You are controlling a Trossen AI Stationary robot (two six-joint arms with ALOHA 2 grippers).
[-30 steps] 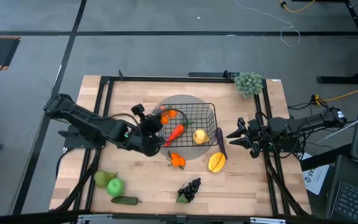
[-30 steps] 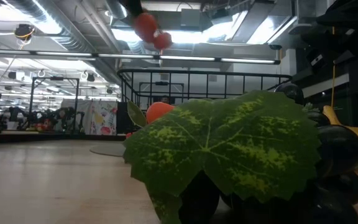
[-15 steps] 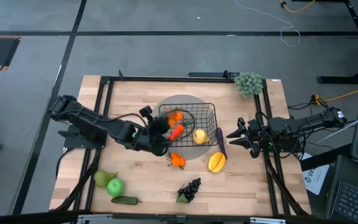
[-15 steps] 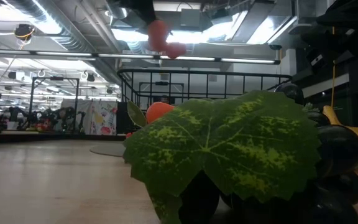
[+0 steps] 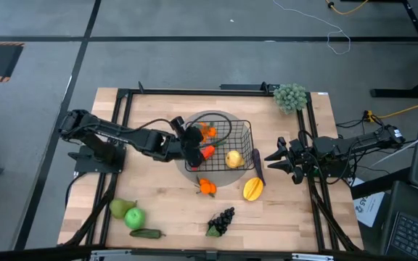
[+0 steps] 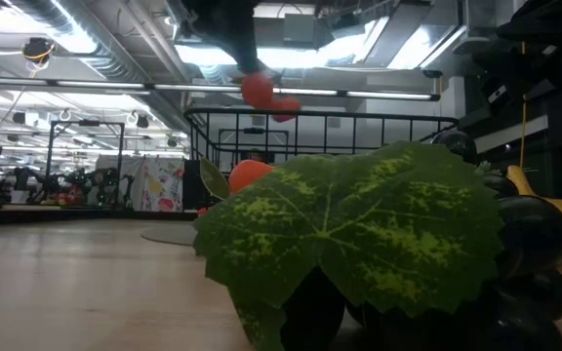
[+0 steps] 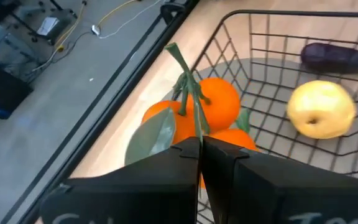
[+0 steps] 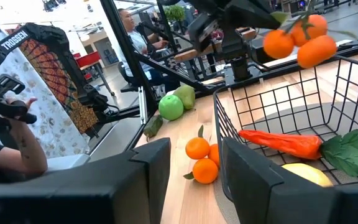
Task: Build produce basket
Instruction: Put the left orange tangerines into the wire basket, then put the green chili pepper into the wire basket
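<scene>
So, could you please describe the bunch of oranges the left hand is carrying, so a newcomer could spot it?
Start at the black wire basket in the middle of the table. Over its left side the left hand pinches a cluster of oranges by the green stem, in the air. A second orange cluster lies on the wood in front of the basket, untouched.

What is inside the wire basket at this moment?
Inside the basket lie an orange carrot with green leaves and a yellow fruit. The left gripper holds an orange cluster above it. The left arm hides part of the basket floor.
</scene>
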